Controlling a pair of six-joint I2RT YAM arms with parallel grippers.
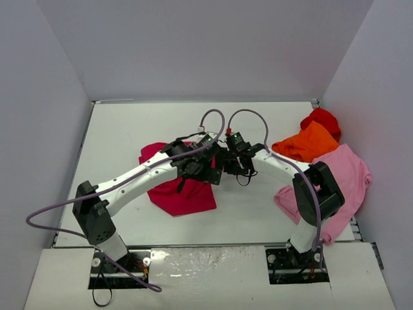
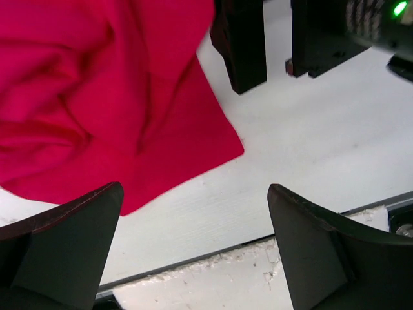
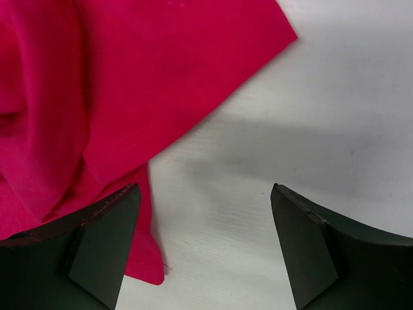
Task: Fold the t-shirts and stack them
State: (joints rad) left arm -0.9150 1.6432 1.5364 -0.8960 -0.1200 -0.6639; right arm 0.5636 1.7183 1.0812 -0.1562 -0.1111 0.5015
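The raspberry shirt (image 1: 182, 192) lies crumpled on the table (image 1: 258, 213), left of centre, with one flat corner pointing right. The orange shirt (image 1: 306, 143), red shirt (image 1: 322, 119) and pink shirt (image 1: 345, 174) are heaped at the table's right edge, well apart from it, pink nearest and red farthest. Both grippers hang close together over the raspberry shirt's right edge. The left gripper (image 2: 193, 194) stands wide, holding nothing. The right gripper (image 3: 203, 190) is likewise wide and empty.

White arms (image 1: 139, 177) w/ blk joints (image 1: 95, 219), purple cables (image 1: 61, 205).
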